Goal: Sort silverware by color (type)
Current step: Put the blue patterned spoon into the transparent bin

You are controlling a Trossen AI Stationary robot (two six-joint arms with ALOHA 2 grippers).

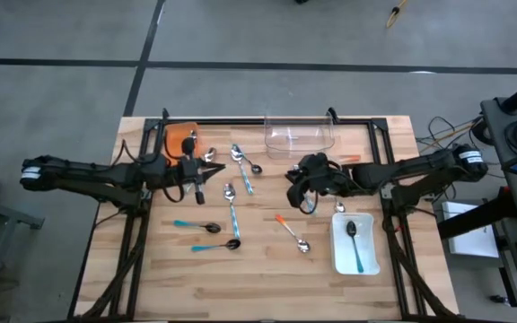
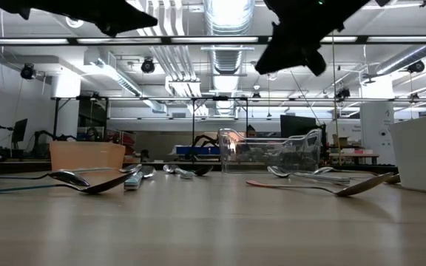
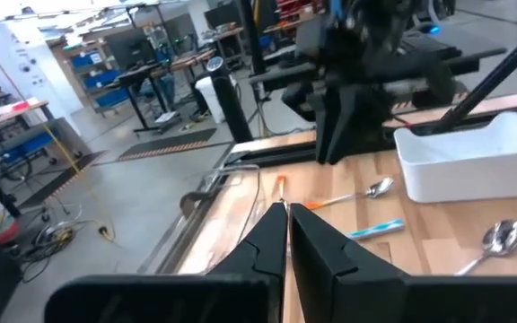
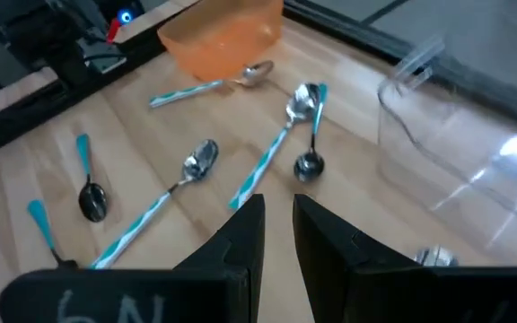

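The spoons (image 1: 232, 215) lay scattered over the middle of the desk (image 1: 267, 287), each with a small shiny metal bowl and a thin straight handle. Most handles were light teal: two short ones lay side by side towards the front left (image 1: 197, 225), longer ones sat nearer the centre, and one rested just beside the orange tray (image 1: 180, 139). One orange-handled spoon (image 1: 292, 232) lay alone at the centre-right, tilted, its bowl towards the front. A single teal-handled spoon (image 1: 354, 242) lay inside the white tray (image 1: 339, 260), bowl towards the back.

The white tray was a smooth, opaque rectangular bin with rounded corners, at the front right. The orange tray was translucent plastic, at the back left. A clear plastic tray (image 1: 300, 135), glossy and see-through, stood at the back centre. The desk was pale wooden planking with visible grain, set in a dark metal frame.

The left gripper (image 1: 198, 179) hung above the desk just in front of the orange tray, its jaws pressed together with nothing between them. The right gripper (image 1: 296, 190) hovered over the desk between the clear tray and the white tray, its jaws slightly apart, holding nothing.
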